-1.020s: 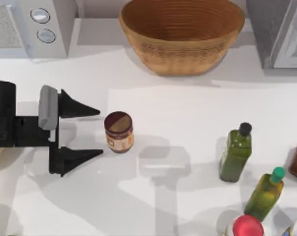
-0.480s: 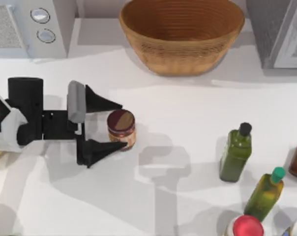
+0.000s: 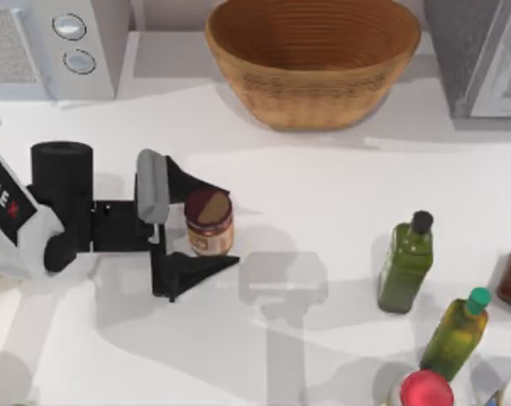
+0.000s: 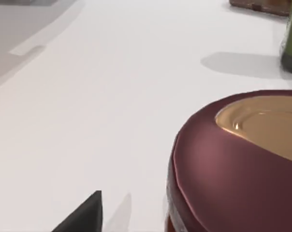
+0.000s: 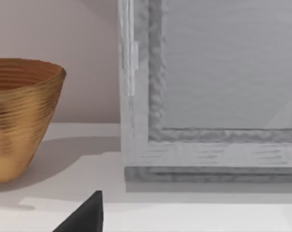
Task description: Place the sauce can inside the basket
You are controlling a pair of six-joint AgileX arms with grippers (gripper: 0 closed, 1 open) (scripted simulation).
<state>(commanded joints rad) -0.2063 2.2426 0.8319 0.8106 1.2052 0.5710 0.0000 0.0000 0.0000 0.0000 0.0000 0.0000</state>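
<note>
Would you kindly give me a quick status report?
Left gripper open, straddling the sauce can. Can upright on table, not lifted. Basket behind, path clear.

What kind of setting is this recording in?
Most likely a rendered kitchen counter. A white appliance with two round dials stands at the back left, green bottles and a red-lidded jar crowd the right, and a woven basket sits at the back. The left gripper straddles the sauce can.
</note>
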